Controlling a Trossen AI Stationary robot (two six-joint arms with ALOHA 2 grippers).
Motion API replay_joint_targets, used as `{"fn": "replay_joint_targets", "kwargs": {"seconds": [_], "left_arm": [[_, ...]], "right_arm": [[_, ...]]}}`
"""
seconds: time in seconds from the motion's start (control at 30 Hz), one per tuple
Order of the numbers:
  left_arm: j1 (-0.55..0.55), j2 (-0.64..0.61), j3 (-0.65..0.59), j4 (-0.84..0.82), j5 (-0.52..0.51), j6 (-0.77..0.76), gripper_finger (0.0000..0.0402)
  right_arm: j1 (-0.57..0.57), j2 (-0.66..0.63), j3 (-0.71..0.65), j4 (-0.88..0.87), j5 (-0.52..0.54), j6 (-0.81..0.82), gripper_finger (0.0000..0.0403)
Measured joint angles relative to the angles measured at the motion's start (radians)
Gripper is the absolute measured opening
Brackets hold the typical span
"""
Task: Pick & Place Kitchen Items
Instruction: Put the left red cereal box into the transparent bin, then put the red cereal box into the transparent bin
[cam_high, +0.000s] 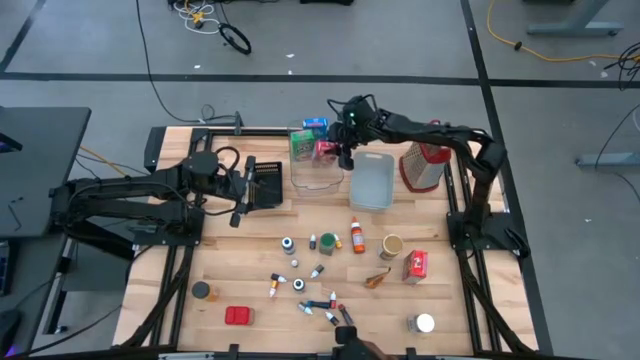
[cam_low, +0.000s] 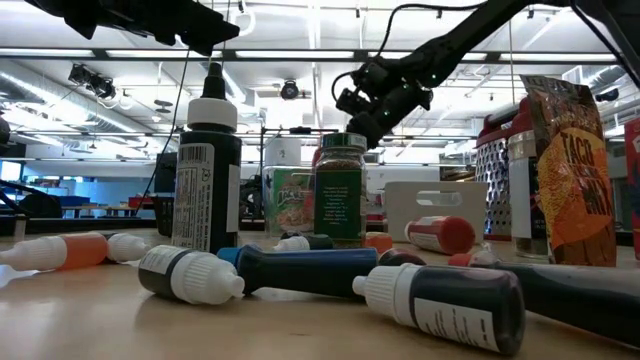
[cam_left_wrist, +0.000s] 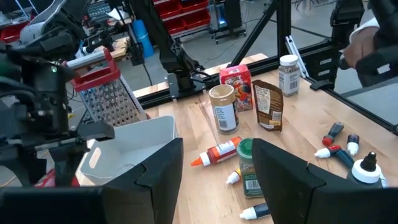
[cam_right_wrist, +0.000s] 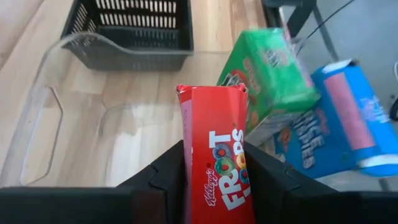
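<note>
Seen from above: wooden desk (cam_high: 250, 290) with two dark arms and three containers along the far edge.

Right tool (cam_right_wrist: 214, 168) raised over the clear bin (cam_high: 316, 172), fingers clamped on one red cereal box (cam_right_wrist: 214, 155), held upright above the bin's open top. Two more cereal boxes inside the bin at the far edge: one green box (cam_right_wrist: 273, 78) leaning against the bin's rim, one blue box (cam_right_wrist: 339, 124) behind it.

Left tool (cam_left_wrist: 214, 174) hovering just beside the black basket (cam_high: 265, 183), fingers apart, nothing between them.

One grey-blue tray (cam_high: 372, 182) right of the clear bin. One metal grater (cam_high: 424, 166) with a red handle standing farther right.

Loose items scattered over the near half of the desk:
- One orange-capped bottle (cam_high: 357, 236) near the middle.
- One green-lidded jar (cam_high: 328, 243) to its left.
- One brown-lidded jar (cam_high: 391, 246) to its right.
- One red box (cam_high: 416, 266) near the brown-lidded jar.
- One brown packet (cam_high: 379, 278) standing upright.
- One flat red box (cam_high: 239, 316) toward the near left.
- One dark round can (cam_high: 202, 291) beside it.
- One white-lidded jar (cam_high: 423, 323) at the near right.
- Roughly ten tiny dropper bottles (cam_high: 318, 306) strewn between these; exact count hard to tell.
</note>
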Motion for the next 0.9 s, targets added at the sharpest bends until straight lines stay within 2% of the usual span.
{"fn": "replay_joint_targets", "kwargs": {"seconds": [0.3, 0.67, 0.83, 0.9], "left_arm": [[0.0, 0.0, 0.0, 0.0, 0.0, -0.001, 0.0201], [0.0, 0.0, 0.0, 0.0, 0.0, -0.001, 0.0201], [0.0, 0.0, 0.0, 0.0, 0.0, -0.001, 0.0199], [0.0, 0.0, 0.0, 0.0, 0.0, -0.001, 0.02]], "right_arm": [[0.002, 0.02, -0.001, 0.002, 0.042, 0.053, 0.0149], [0.005, 0.02, -0.001, 0.013, 0.035, 0.08, 0.0236], [0.02, 0.019, -0.001, 0.054, 0.039, 0.066, 0.0251], [0.028, 0.013, -0.001, 0.065, 0.079, 0.043, 0.0251]]}}
